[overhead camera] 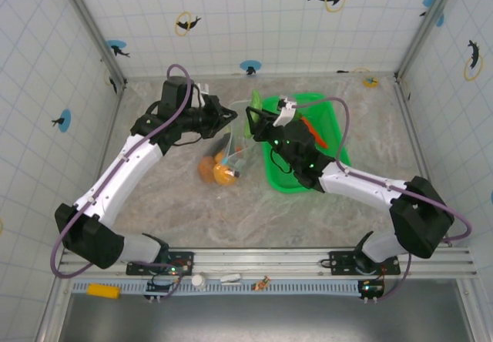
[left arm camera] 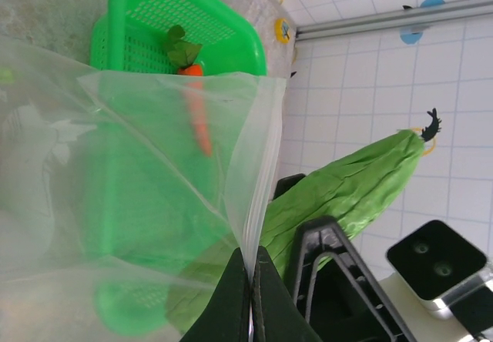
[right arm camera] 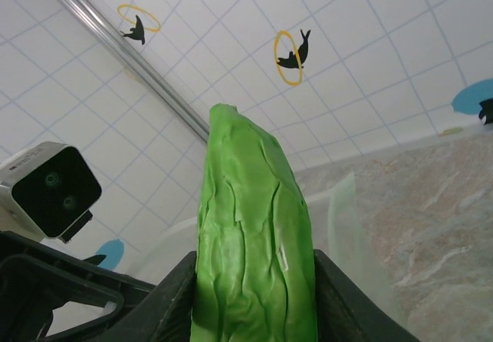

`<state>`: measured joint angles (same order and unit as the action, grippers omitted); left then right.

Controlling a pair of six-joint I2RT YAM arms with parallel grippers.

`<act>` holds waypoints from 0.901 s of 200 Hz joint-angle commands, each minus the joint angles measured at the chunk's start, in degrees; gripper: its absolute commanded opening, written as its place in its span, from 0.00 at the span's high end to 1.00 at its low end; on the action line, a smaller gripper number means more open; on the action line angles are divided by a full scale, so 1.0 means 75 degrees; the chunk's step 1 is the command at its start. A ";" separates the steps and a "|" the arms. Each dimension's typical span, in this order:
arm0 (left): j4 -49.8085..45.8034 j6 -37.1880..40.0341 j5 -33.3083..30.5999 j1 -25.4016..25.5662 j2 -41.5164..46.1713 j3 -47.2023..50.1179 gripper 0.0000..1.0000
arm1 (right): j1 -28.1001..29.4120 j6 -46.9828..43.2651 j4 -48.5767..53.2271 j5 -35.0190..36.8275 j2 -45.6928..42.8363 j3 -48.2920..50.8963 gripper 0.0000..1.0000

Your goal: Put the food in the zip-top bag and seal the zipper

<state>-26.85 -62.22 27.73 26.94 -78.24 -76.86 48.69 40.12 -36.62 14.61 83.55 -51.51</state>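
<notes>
The zip-top bag (overhead camera: 233, 151) hangs limp between the arms, and my left gripper (overhead camera: 226, 115) is shut on its mouth edge. Close up, the left jaws (left arm camera: 252, 269) pinch the zipper strip (left arm camera: 258, 196) flat. Orange round food (overhead camera: 216, 171) lies in the bag's bottom. My right gripper (overhead camera: 259, 123) holds a long green leafy vegetable (right arm camera: 250, 234), both fingers (right arm camera: 166, 303) against its sides. It points up beside the bag's open mouth (right arm camera: 343, 203). From the left wrist, the vegetable (left arm camera: 347, 188) stands just right of the bag edge. A carrot (overhead camera: 313, 132) lies in the green basket.
The green mesh basket (overhead camera: 330, 119) sits right of the bag under the right arm; the carrot (left arm camera: 199, 122) in it shows through the bag film. Tiled walls close in the marbled table (overhead camera: 254, 219) at the back and both sides.
</notes>
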 commanded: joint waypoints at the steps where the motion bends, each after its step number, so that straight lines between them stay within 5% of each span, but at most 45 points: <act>1: 0.0391 -0.0174 0.0192 -0.0033 -0.0103 -0.0192 1.00 | 0.0093 0.0227 -0.0426 0.0217 0.0179 0.0080 0.54; 21: 0.0416 -0.0167 0.0208 -0.0035 -0.0139 -0.0217 1.00 | 0.0121 0.0098 -0.0236 0.0156 0.0170 -0.0014 0.40; 81: 0.0332 -0.0076 0.0197 -0.0041 -0.0104 -0.0191 1.00 | -0.0266 0.0088 0.0432 -0.0253 -0.0198 -0.0106 0.39; 106: 0.0013 0.0119 0.0092 -0.0041 -0.0060 -0.0332 1.00 | -0.0757 -0.0286 0.2294 -0.1031 -0.0250 -0.1234 0.42; 126: -0.0210 0.0254 -0.0009 -0.0041 -0.0011 -0.0424 1.00 | -0.1092 -0.0962 0.3631 -0.0737 -0.0359 -0.1732 0.44; 150: -0.0407 0.0387 -0.0075 -0.0041 0.0048 -0.0440 1.00 | -0.2127 -0.0668 0.5212 -0.1092 -0.0274 -0.1954 0.47; 164: -0.0513 0.0480 -0.0086 -0.0041 0.0083 -0.0422 1.00 | -0.2736 -0.0690 0.6073 -0.1928 0.0100 -0.2201 0.45; 180: -0.0564 0.0574 -0.0084 -0.0041 0.0142 -0.0341 1.00 | -0.3000 -0.1058 0.6722 -0.1827 0.0554 -0.2267 0.42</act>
<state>-28.93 -60.45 27.59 26.94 -79.00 -78.24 29.39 35.22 -1.39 4.23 82.94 -66.65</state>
